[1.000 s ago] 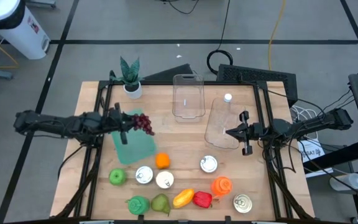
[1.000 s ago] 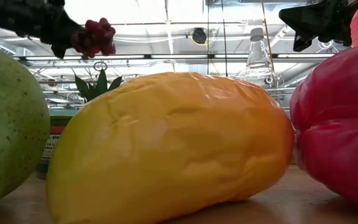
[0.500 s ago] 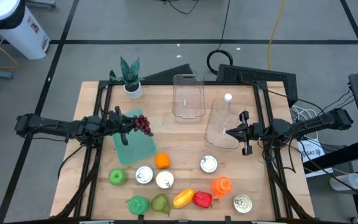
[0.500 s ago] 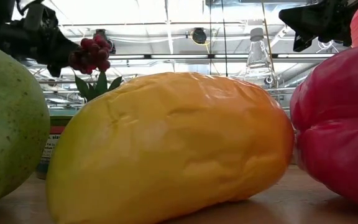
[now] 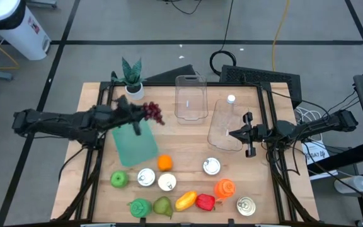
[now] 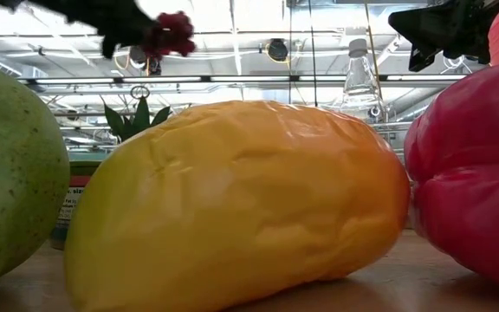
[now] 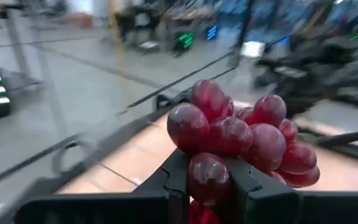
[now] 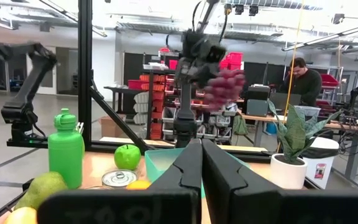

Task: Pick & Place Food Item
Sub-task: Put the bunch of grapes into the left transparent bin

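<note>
While raised above the table, the left tool (image 7: pixel 207 186) clamps the grapes (image 7: pixel 241 134).

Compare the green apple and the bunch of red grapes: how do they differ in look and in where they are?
The green apple is one round green fruit; the red grapes are a dark red cluster of many small fruits. The apple rests on the table, untouched, while the grapes are held in the air by the left gripper. Both are food items.

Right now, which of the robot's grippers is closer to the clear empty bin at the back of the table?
Left. The left gripper, holding the red grapes, is just beside the clear bin. The right gripper sits farther off, past the bin's front corner by the tipped clear container.
</note>
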`<state>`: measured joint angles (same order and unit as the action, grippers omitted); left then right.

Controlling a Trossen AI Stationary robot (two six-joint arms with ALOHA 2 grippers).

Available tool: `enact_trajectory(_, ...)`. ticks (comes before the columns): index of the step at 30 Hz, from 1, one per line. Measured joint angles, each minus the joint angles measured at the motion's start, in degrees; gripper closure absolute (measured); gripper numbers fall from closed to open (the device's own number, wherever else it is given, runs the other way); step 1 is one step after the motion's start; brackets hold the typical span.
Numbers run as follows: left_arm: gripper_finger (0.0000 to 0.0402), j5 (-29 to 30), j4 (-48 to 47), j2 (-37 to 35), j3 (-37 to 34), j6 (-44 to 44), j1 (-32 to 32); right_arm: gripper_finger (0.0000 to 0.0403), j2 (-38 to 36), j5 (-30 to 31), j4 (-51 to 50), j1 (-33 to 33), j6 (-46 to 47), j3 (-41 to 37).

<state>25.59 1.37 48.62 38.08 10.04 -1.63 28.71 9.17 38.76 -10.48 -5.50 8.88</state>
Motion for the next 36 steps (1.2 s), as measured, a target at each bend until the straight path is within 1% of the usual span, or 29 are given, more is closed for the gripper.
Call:
enact_trajectory(4, 0.0350, -0.2, -8.0, 12.5, 14.9, -4.0, -6.1, 0.0403, 0.1, -0.2, -0.2, 0.0, -0.1, 0.0)
enact_trajectory(6, 0.0350, -0.8, -12.5, 18.6, 22.1, -4.4, -9.9, 0.0403, 0.2, -0.2, -0.4, 0.0, -0.1, 0.0)
enact_trajectory(7, 0.0350, -2.3, -13.7, 21.8, 25.4, -4.1, -11.8, 0.0403, 0.3, -0.2, -0.5, 0.0, -0.2, 0.0)
enact_trajectory(9, 0.0350, -7.2, -16.4, 27.9, 31.2, -2.8, -15.3, 0.0403, 0.3, -0.2, -0.5, 0.0, -0.3, 0.0)
enact_trajectory(13, 0.0350, -17.9, -16.7, 39.4, 39.9, 0.4, -20.0, 0.0403, 0.3, -0.2, -0.5, 0.0, -1.3, 0.0)
enact_trajectory(16, 0.0350, -21.4, -16.8, 47.0, 44.8, 5.8, -22.1, 0.0403, 0.3, -0.1, -0.5, 0.0, -2.4, 0.0)
enact_trajectory(18, 0.0350, -21.5, -17.0, 51.1, 47.6, 7.2, -23.1, 0.0403, 0.3, -0.1, -0.4, 0.0, -2.7, 0.0)
enact_trajectory(21, 0.0350, -21.1, -17.8, 55.5, 50.7, 9.5, -24.5, 0.0403, 0.3, -0.2, -0.5, 0.0, -2.7, 0.0)
enact_trajectory(25, 0.0350, -20.4, -20.3, 59.4, 52.2, 11.7, -26.4, 0.0403, 0.3, -0.2, -0.5, 0.0, -2.7, 0.0)
enact_trajectory(27, 0.0350, -19.0, -22.0, 60.4, 52.2, 12.2, -27.1, 0.0403, 0.3, -0.2, -0.5, 0.0, -2.7, 0.0)
enact_trajectory(32, 0.0350, -13.3, -26.7, 61.4, 52.2, 11.4, -27.4, 0.0403, 0.3, -0.2, -0.4, 0.0, -2.7, 0.0)
enact_trajectory(36, 0.0350, -13.6, -27.5, 61.5, 52.2, 11.2, -27.4, 0.0403, 0.3, -0.2, 0.1, 0.0, -2.7, 0.0)
